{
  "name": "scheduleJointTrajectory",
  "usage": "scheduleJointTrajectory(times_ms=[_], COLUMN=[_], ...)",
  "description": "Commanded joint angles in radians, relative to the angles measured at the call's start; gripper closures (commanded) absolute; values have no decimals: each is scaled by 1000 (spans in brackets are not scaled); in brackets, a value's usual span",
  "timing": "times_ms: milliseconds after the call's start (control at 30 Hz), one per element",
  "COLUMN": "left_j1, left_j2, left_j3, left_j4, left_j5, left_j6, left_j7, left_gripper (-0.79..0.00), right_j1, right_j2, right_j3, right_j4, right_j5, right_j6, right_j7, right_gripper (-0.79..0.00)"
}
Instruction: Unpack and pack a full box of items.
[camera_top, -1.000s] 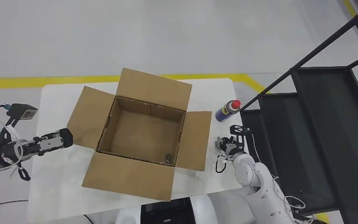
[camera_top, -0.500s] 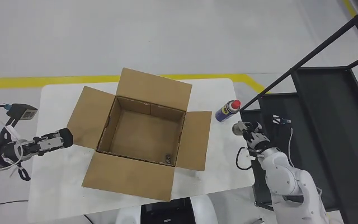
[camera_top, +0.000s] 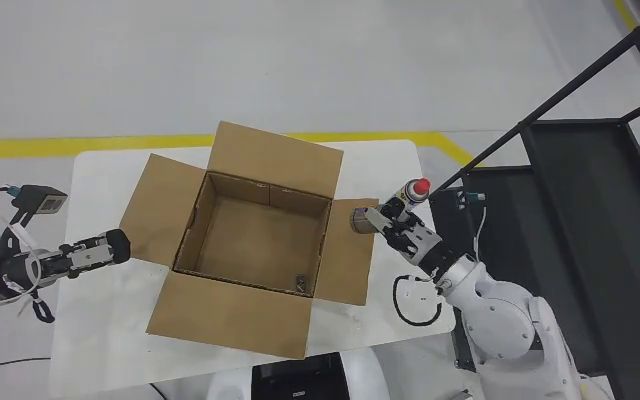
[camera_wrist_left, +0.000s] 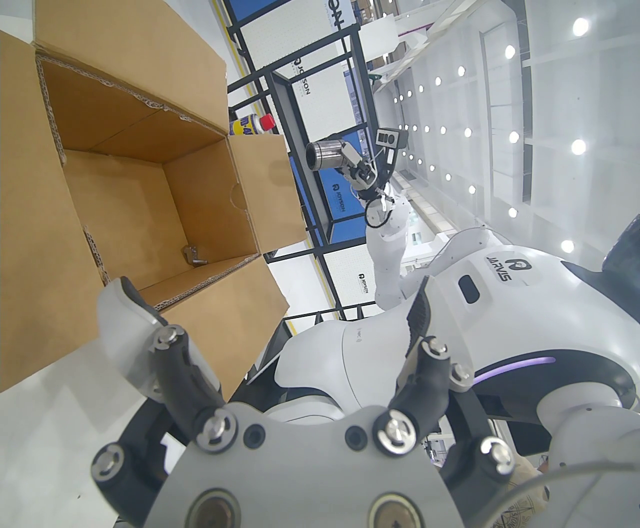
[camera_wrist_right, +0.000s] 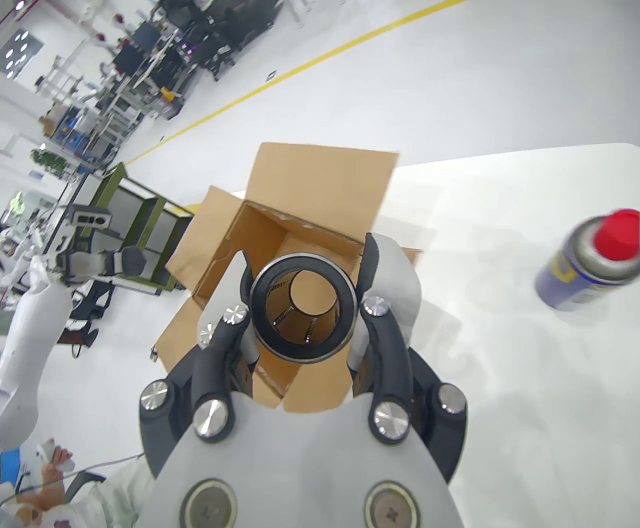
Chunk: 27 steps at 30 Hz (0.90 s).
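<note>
An open cardboard box stands in the middle of the white table, all flaps folded out. A small metal part lies in its near right corner, also the metal part. My right gripper is shut on a hollow metal cylinder, held sideways above the box's right flap. From the wrist the cylinder sits between the fingers of the right gripper, box beyond. My left gripper is open and empty, left of the box; from above, the left gripper.
A blue spray can with a red cap stands on the table right of the box, close behind the right gripper; spray can. A black metal rack stands against the table's right edge. Bare table lies left of the box.
The right gripper swung from the table's right edge near the rack leftward to above the box's right flap, cylinder in its fingers. The left arm has not moved.
</note>
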Motion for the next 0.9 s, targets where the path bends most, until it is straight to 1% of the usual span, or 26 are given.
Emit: scheduleJointTrajectory(times_ms=[0,67,100,133,167,233,267,367,433,467,533,700,867], left_j1=[0,0,0,0,0,0,0,0,0,0,0,0,0], left_j2=[0,0,0,0,0,0,0,0,0,0,0,0,0], left_j3=[0,0,0,0,0,0,0,0,0,0,0,0,0], left_j4=[0,0,0,0,0,0,0,0,0,0,0,0,0], left_j5=[0,0,0,0,0,0,0,0,0,0,0,0,0], left_j6=[0,0,0,0,0,0,0,0,0,0,0,0,0], left_j7=[0,0,0,0,0,0,0,0,0,0,0,0,0], left_gripper=[-785,-785,-785,-785,-785,-785,-785,-785,-785,-785,-785,-785,-785], right_j1=[41,98,123,157,189,238,271,348,391,413,445,525,583], right_j2=[-1,-2,-4,-5,-6,-13,-15,-28,-38,-42,-53,-74,-98], right_j3=[-73,-144,-191,-225,-263,-350,-382,-481,-535,-558,-601,-684,-752], right_j4=[22,57,80,99,121,169,195,279,329,353,393,494,600], right_j5=[-26,-107,-120,-169,-255,-285,-347,-428,-430,-457,-448,-491,-483], right_j6=[8,16,24,35,38,69,82,141,183,197,229,269,293], right_j7=[5,2,5,5,3,7,8,11,12,11,15,15,9], right_gripper=[0,0,0,0,0,0,0,0,0,0,0,0,0])
